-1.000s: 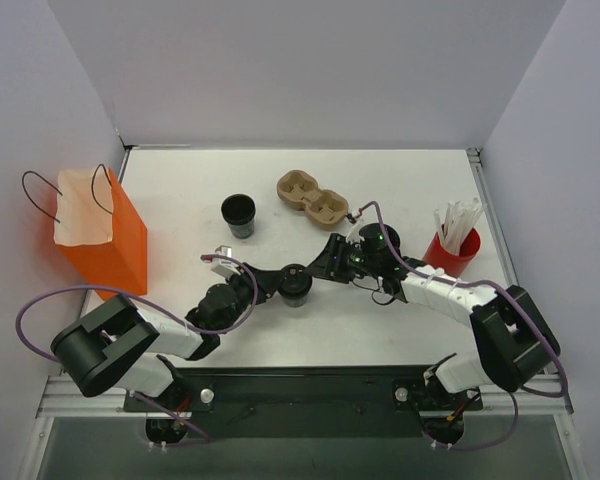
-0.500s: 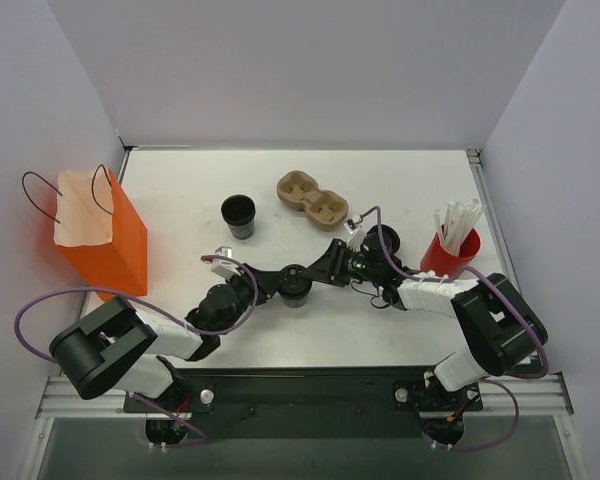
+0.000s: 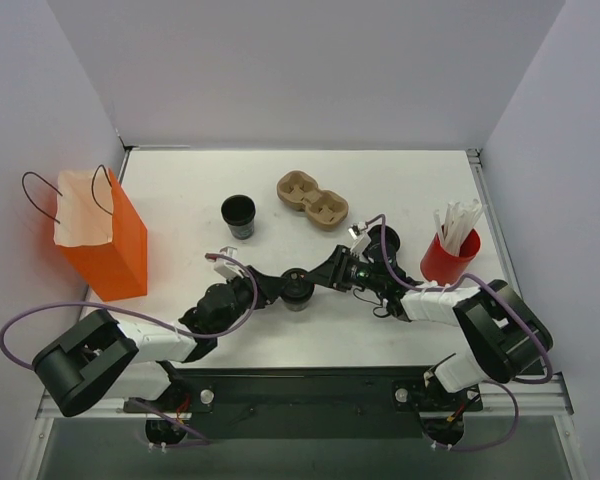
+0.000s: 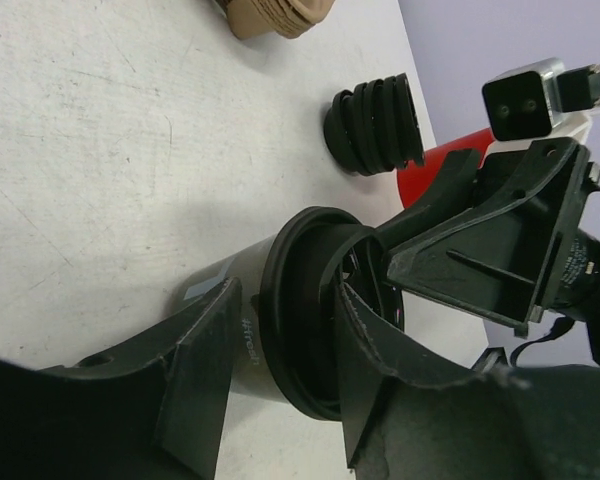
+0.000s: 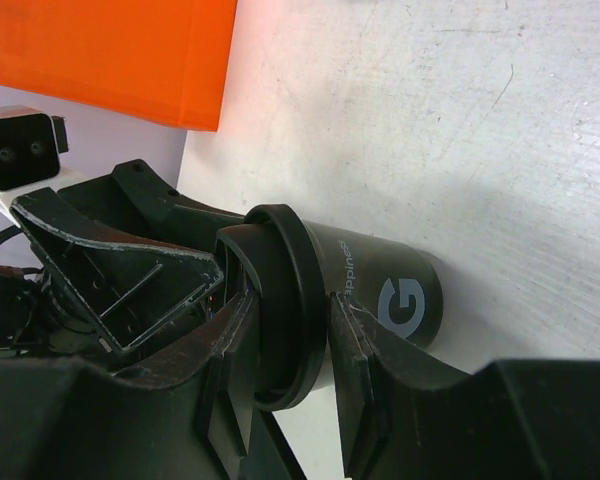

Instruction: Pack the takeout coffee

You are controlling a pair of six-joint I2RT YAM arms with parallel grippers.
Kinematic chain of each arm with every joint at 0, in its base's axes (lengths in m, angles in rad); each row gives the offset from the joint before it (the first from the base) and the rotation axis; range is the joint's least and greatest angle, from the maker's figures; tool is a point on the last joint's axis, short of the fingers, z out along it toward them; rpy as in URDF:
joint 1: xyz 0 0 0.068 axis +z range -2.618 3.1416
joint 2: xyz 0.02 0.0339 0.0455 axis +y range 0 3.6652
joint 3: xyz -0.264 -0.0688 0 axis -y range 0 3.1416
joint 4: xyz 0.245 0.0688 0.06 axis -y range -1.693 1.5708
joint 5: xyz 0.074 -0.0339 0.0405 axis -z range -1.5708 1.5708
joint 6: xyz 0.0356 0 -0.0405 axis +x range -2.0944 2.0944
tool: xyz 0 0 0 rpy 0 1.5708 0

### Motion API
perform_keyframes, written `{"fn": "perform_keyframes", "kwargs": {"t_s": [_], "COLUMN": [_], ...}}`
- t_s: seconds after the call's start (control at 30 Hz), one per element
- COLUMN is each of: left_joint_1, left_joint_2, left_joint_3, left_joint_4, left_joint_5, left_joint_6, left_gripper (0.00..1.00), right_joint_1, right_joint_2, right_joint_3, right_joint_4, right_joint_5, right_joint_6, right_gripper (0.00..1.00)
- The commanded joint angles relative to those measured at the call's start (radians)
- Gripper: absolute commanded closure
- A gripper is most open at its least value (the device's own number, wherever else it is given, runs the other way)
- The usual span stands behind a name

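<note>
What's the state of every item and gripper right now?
takeout coffee: lidded, upright
left gripper: opening, around takeout coffee's rim
right gripper: shut on takeout coffee
open cup: no lid, upright
orange bag: upright, mouth open
cup carrier: both wells empty
lid stack: stacked, loose
red cup: holds white sticks

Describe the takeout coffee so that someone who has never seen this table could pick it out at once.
Look at the white table, near its front middle, where the two arms meet. The takeout coffee is the small black cup clamped there by the right gripper, with the left gripper opening around its rim. Unlike the open black cup behind it, it wears a lid.
</note>
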State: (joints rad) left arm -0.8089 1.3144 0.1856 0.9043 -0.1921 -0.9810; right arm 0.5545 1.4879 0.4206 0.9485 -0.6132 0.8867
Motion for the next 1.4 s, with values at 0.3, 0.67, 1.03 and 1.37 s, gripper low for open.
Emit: {"fn": "perform_keyframes", "kwargs": {"t_s": [0.3, 0.67, 1.03, 1.37], "left_joint_1": [-0.021, -0.021, -0.018, -0.015], "left_joint_2": [0.140, 0.144, 0.227, 0.313], "left_joint_3": [0.009, 0.029, 0.015, 0.020], "left_joint_4": [-0.303, -0.294, -0.332, -0.303], "left_joint_5": [0.275, 0.330, 0.269, 0.270], "left_joint_6": [0.146, 0.128, 0.125, 0.177], "left_gripper": [0.37, 0.35, 0.46, 0.48], "right_joint_1": [0.088, 0.145, 0.127, -0.028], "right_joint_2": [-0.018, -0.078, -0.121, -0.275], "right_joint_3": [-0.009, -0.013, -0.016, 0.063], "right_joint_4": [-0.287, -0.344, -0.323, -0.448], "right_joint_5": [0.098, 0.170, 0.116, -0.002], "right_joint_6": [-0.106, -0.121, -0.080, -0.083], "right_gripper": [0.72, 0.72, 0.64, 0.56]}}
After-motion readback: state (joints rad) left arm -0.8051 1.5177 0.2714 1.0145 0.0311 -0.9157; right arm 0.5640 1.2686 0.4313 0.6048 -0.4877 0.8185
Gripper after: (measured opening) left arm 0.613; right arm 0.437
